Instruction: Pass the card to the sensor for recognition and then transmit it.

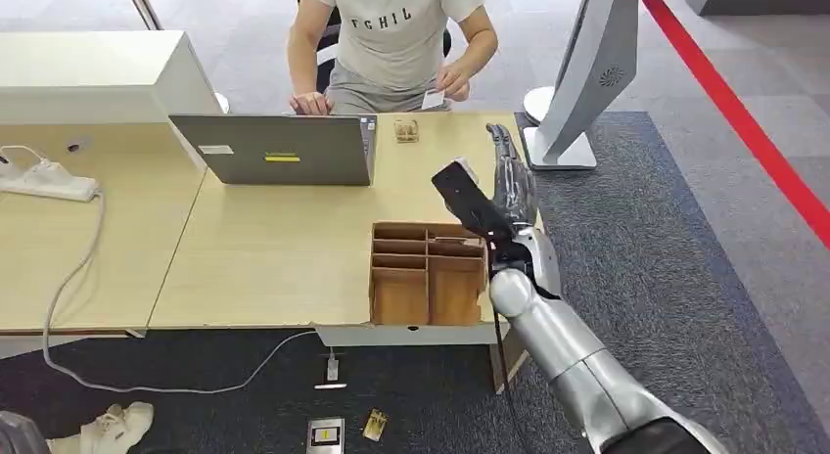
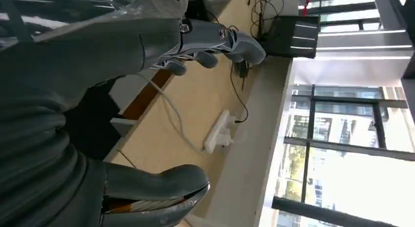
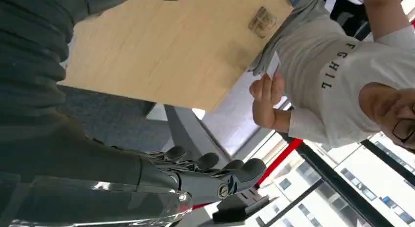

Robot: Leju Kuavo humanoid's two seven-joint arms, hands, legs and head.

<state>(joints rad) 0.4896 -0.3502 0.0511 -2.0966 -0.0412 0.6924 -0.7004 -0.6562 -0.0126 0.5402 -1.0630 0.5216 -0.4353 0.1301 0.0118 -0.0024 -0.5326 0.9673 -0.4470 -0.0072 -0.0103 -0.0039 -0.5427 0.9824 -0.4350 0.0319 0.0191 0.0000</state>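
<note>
Our right hand [image 1: 509, 180] hovers over the table's [image 1: 264, 249] far right part, fingers extended close together, holding nothing. The card [image 1: 433, 100] is pinched in the person's hand [image 1: 452, 82] at the far edge. Our left hand [image 2: 205, 46] holds nothing, fingers extended.

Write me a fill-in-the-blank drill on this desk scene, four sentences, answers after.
1. The white card is held by the ____ seated behind the desk.
2. The right hand is stretched out over the desk and holds ____.
3. The cardboard organiser sits at the desk's ____ edge, beside the robot's right arm.
4. The laptop on the desk stands ____, its lid up.

Missing words: person; nothing; near; open
</note>
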